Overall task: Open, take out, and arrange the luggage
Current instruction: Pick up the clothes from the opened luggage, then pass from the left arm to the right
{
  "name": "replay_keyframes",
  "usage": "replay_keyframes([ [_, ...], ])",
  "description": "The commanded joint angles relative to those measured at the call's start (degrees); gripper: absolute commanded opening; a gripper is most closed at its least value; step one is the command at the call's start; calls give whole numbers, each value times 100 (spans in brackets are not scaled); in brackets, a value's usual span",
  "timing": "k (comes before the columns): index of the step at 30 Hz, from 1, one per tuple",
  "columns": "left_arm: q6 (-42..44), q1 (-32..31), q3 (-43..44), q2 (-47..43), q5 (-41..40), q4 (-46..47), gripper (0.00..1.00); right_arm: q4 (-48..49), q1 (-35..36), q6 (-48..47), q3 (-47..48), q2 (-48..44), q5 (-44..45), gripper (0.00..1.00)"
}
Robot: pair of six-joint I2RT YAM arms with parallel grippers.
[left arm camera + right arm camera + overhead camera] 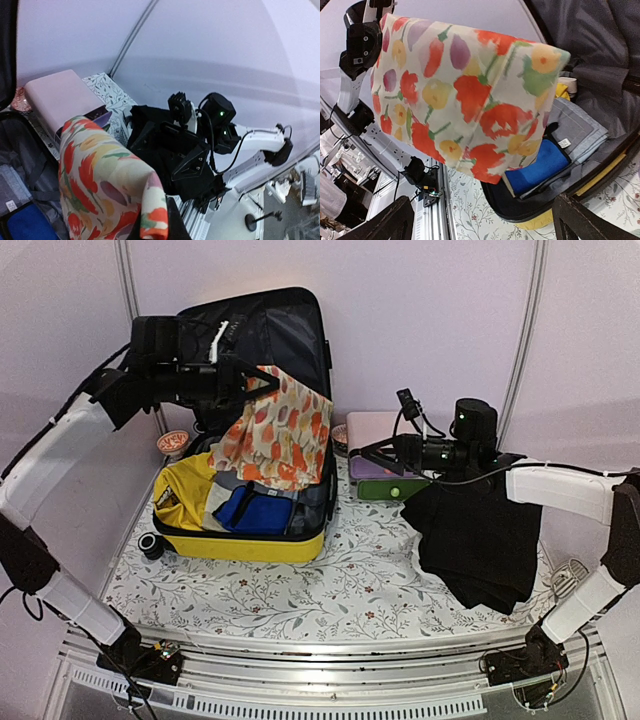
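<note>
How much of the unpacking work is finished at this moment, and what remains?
Done: the luggage lies open, and a black garment is already out on the table to its right. In hand: the left fingers hold a floral cloth above the case; the right fingers are open and empty. Left: a yellow garment, a blue item and a grey cloth lie inside, not yet taken out.

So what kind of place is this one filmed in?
Probably a staged robot test booth, not a home: plain pale panel walls, a flower-print tablecloth on the work table, and a metal rail along the near edge carrying both arm bases.
</note>
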Motion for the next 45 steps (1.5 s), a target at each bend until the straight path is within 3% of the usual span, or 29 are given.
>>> replay_keyframes([
  [1, 1467, -656, 709, 302, -233, -1630, 0, 1175, 421, 245, -181, 64, -200, 99],
  [10, 2500, -1658, 1946, 810, -963, -3056, 0, 3071, 643, 534, -1142, 78, 220, 99],
  [14, 2754, -2068, 2384, 959, -1421, -3517, 0, 3214, 642, 360, -1373, -41, 445, 99],
  [21, 2796, -2285, 2545, 778, -1664, -3400, 0, 3125, 643, 304, -1535, -94, 724, 99],
  [29, 2956, -2369, 2617, 582, -1413, -3353, 0, 3695, 646, 380, -1651, -82, -130, 99],
  [36, 3108, -2384, 2482, 321, -1193, -3345, 0, 3785, 413, 273, -1811, -238, -50, 99],
  [45, 3187, -2386, 2178, 93, -878, -3191, 0, 4246, 393, 339, -1392, 19, -1275, 99],
])
